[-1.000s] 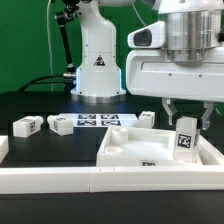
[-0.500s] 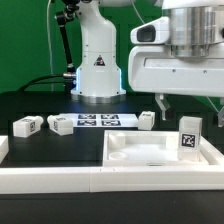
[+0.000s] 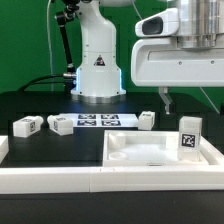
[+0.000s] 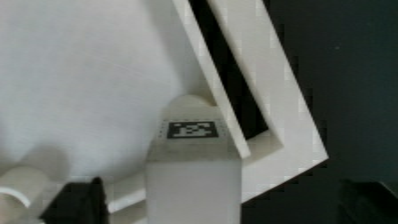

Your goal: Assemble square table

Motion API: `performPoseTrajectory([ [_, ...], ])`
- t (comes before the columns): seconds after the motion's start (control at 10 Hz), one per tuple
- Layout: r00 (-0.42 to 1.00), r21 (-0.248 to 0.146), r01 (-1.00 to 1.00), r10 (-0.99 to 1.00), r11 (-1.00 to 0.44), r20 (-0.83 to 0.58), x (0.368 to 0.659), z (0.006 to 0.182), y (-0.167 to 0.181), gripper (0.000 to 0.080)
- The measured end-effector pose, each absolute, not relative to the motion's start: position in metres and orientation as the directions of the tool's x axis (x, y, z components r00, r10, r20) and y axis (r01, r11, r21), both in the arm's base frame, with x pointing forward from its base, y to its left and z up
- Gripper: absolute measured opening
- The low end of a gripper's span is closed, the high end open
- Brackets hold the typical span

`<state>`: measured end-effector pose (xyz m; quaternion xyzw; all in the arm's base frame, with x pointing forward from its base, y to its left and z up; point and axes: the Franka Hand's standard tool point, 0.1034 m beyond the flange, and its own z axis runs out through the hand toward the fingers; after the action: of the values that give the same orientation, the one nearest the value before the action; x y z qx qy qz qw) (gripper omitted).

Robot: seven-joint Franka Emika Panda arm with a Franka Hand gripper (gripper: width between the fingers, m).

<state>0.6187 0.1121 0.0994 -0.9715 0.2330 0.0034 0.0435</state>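
The white square slab (image 3: 150,152) lies rim-up at the exterior view's right, against the front rail. One white leg (image 3: 188,135) stands upright on its right corner, tag facing out. My gripper (image 3: 193,102) hangs open above this leg and holds nothing. One finger (image 3: 165,100) shows to the left of the leg. Three loose legs lie on the black table: one at the left (image 3: 26,125), one beside it (image 3: 61,124), one in the middle (image 3: 146,119). In the wrist view the leg (image 4: 192,165) stands between the dark fingers (image 4: 71,205) of the gripper (image 4: 214,212), on the slab (image 4: 89,80).
The marker board (image 3: 97,121) lies flat before the robot base (image 3: 98,65). A long white rail (image 3: 50,181) runs along the front edge, and another rail end (image 3: 3,148) sits at the left.
The gripper has let go of the upright leg, risen and shifted to the exterior view's right. The slab has turned to lie square against the front rail. The leg stays standing.
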Motion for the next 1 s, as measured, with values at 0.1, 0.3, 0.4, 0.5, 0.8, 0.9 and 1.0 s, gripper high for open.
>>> performPoseTrajectory([
  [0.1,0.891,-0.083,-0.453,-0.452,-0.888,-0.027,0.619,0.099,0.112,0.0649],
  [0.3,0.891,-0.083,-0.453,-0.452,-0.888,-0.027,0.619,0.099,0.112,0.0649],
  [0.4,0.892,-0.083,-0.453,-0.452,-0.888,-0.027,0.619,0.099,0.112,0.0649],
  [0.5,0.908,-0.079,-0.419,-0.418,-0.905,-0.027,0.618,0.099,0.114,0.0649],
  [0.8,0.931,-0.074,-0.365,-0.363,-0.928,-0.044,0.598,0.095,0.122,0.0649],
  [0.9,0.935,-0.071,-0.353,-0.351,-0.933,-0.049,0.590,0.095,0.121,0.0649],
  [1.0,0.934,-0.071,-0.356,-0.353,-0.932,-0.051,0.586,0.096,0.119,0.0649],
])
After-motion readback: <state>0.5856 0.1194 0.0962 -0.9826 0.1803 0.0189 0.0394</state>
